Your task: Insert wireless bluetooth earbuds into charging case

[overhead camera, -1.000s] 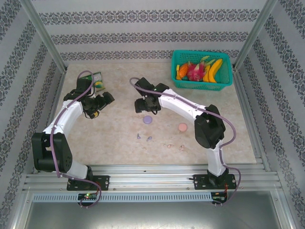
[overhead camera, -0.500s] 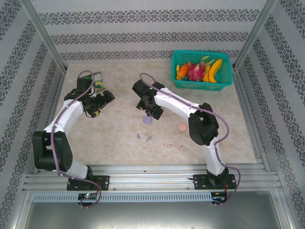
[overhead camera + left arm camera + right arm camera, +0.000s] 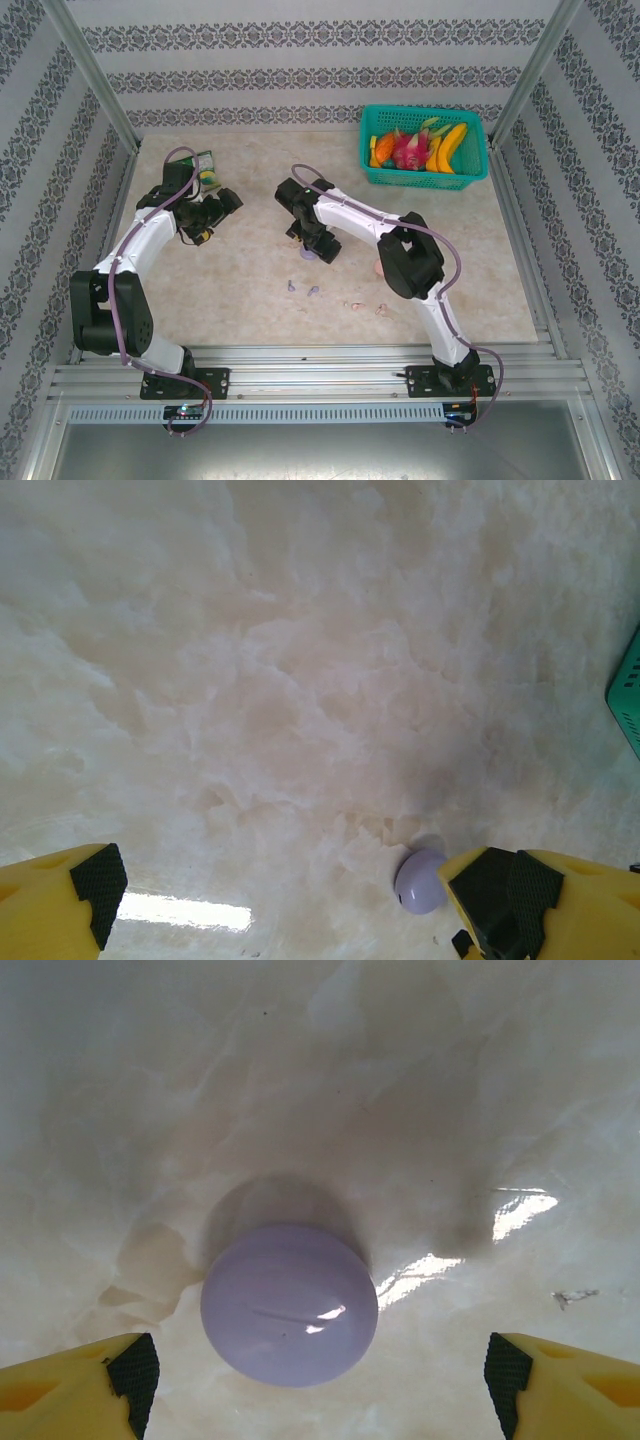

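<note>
- Pointing down at the tabletop (image 3: 250, 310), the right gripper (image 3: 318, 247) sits over the lilac round disc (image 3: 290, 1305), near the centre of the top view.
- Right gripper state: jaws wide apart, nothing held. In the right wrist view its yellow fingers (image 3: 70, 1395) stand at 8 o'clock and 4 o'clock of the disc, clear of it on both sides.
- The lilac round disc lies flat on the tabletop.
- The wireless bluetooth earbuds (image 3: 313, 292) lie loose on the tabletop as tiny bits, between the right gripper and the arm bases.
- The lilac bits lie close together at 6 o'clock of the right gripper. The pink bits (image 3: 381, 310) lie at 3 o'clock of the lilac ones, apart from them.
- The pink round disc (image 3: 378, 267) lies at 3 o'clock of the lilac round disc, partly hidden behind the right arm's elbow.
- Left gripper (image 3: 285, 880) state: jaws fully apart, empty, above bare tabletop. It is at 9 o'clock of the right gripper, well apart from it.
- In the left wrist view the lilac round disc shows just beside one finger, at 5 o'clock of the frame.
- The teal basket (image 3: 420, 181) of fruit stands at 1 o'clock on the tabletop, well apart from the earbuds.
- A green item (image 3: 205, 170) lies at 11 o'clock of the left gripper; it is too small to identify.
</note>
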`<state>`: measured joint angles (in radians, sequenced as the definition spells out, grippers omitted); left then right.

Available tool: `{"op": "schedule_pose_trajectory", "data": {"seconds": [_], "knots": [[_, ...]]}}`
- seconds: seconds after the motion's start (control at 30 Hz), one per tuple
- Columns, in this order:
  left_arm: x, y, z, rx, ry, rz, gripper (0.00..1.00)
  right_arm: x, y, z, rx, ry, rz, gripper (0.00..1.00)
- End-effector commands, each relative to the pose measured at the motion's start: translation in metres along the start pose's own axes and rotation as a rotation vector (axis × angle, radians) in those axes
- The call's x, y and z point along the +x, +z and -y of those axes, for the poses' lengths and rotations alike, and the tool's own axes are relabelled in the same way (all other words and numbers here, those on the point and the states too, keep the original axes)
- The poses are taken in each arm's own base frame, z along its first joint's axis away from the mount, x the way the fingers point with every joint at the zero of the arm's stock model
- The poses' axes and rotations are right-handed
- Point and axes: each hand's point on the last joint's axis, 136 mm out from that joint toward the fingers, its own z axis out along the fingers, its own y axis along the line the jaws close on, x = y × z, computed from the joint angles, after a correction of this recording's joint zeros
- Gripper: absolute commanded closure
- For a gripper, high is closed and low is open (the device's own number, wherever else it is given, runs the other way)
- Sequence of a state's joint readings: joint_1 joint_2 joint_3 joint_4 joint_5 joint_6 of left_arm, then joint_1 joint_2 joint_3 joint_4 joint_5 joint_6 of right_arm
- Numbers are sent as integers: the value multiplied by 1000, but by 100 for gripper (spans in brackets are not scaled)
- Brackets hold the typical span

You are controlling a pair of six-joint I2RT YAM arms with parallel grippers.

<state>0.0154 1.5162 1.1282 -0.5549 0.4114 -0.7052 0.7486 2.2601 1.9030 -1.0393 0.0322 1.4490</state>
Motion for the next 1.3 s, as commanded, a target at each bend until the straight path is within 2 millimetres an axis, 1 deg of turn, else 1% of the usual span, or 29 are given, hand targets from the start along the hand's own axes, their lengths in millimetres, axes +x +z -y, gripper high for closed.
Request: {"op": "schedule_pose_trajectory", "data": {"seconds": [0.0, 0.17, 0.37, 0.5, 0.67, 0.83, 1.0, 1.17, 1.27], "knots": [[-7, 3, 0, 14, -14, 12, 0, 8, 6, -6, 5, 24, -24, 14], [-7, 4, -1, 12, -14, 9, 0, 10, 12, -13, 0, 25, -30, 15], [-6, 6, -2, 10, -13, 5, 0, 10, 23, -14, 14, 30, -40, 17], [-6, 6, -2, 10, -16, 4, 0, 8, 27, -11, 29, 19, -38, 21], [-5, 5, -2, 11, -15, 4, 0, 2, 27, -9, 36, -39, -19, 27], [-4, 5, -3, 9, -14, 2, 0, -4, 26, -10, 32, -156, 2, 38], [-1, 6, -6, 3, -14, -2, 0, -7, 27, -13, 26, -300, 2, 46], [0, 5, -7, -1, -13, -4, 0, -7, 30, -17, 12, -474, -22, 48], [1, 5, -8, -5, -10, -5, 0, -11, 31, -14, 42, -589, -24, 48]]}}
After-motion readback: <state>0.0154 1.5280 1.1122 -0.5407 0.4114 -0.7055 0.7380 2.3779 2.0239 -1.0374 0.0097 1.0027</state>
